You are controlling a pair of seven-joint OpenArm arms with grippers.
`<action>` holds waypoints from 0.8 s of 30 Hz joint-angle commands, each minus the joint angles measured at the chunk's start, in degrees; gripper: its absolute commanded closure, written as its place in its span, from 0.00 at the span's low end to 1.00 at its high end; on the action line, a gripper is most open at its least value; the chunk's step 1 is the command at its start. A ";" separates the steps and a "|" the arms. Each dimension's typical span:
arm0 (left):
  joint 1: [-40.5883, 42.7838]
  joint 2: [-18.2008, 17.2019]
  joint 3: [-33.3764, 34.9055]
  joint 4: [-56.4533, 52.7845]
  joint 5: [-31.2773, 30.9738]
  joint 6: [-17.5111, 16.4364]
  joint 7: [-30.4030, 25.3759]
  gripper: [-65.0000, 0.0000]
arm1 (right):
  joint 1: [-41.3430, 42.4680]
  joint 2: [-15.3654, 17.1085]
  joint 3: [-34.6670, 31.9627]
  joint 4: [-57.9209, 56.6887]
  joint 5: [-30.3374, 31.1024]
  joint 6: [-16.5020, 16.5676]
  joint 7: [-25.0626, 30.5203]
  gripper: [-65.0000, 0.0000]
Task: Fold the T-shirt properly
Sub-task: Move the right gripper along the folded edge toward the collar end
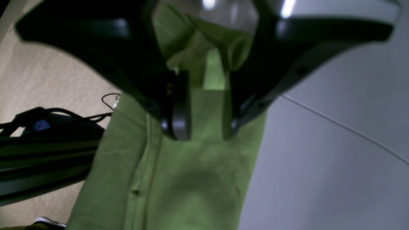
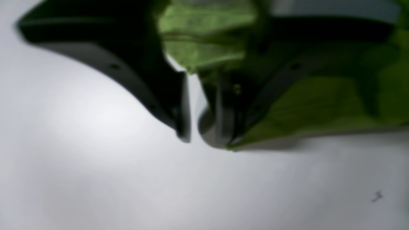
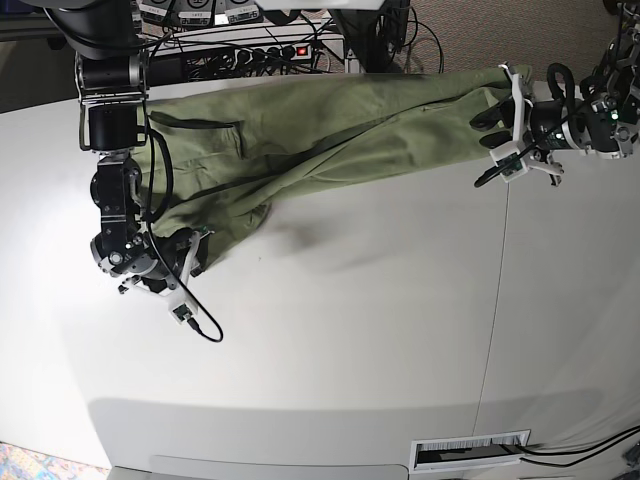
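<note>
The green T-shirt point(image 3: 330, 130) lies stretched across the back of the white table point(image 3: 350, 330), from the left arm's side to the right arm's side. At the base view's right, my left gripper point(image 3: 494, 140) holds the shirt's end. In its wrist view the cloth point(image 1: 191, 179) bunches between its jaws point(image 1: 204, 127) and hangs below them. At the base view's left, my right gripper point(image 3: 178, 255) is at the shirt's other end, low over the table. Its tips point(image 2: 194, 134) stand a thin slit apart. Cloth point(image 2: 319, 108) is bunched deeper between the jaws and drapes over one finger.
Cables and a power strip point(image 3: 270, 45) crowd the space behind the table. A thin cable point(image 3: 195, 320) loops from the right arm to its wrist camera. A seam point(image 3: 495, 300) crosses the tabletop. Dark equipment point(image 1: 41, 150) stands off the table edge beside the shirt.
</note>
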 commanded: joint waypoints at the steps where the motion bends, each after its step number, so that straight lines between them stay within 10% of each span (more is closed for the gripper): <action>1: -0.28 -1.11 -0.66 0.66 -0.66 -0.04 -0.87 0.72 | 1.27 0.66 0.44 0.63 0.72 -0.15 -0.96 0.87; 5: -0.28 -1.11 -0.66 0.66 -0.66 -0.04 -0.87 0.72 | 1.27 0.68 0.44 0.66 3.89 -0.15 -1.97 1.00; 24: -0.26 -1.11 -0.66 -1.42 1.07 -0.02 -2.43 0.72 | 1.11 5.73 0.44 14.91 20.41 -0.07 -16.76 1.00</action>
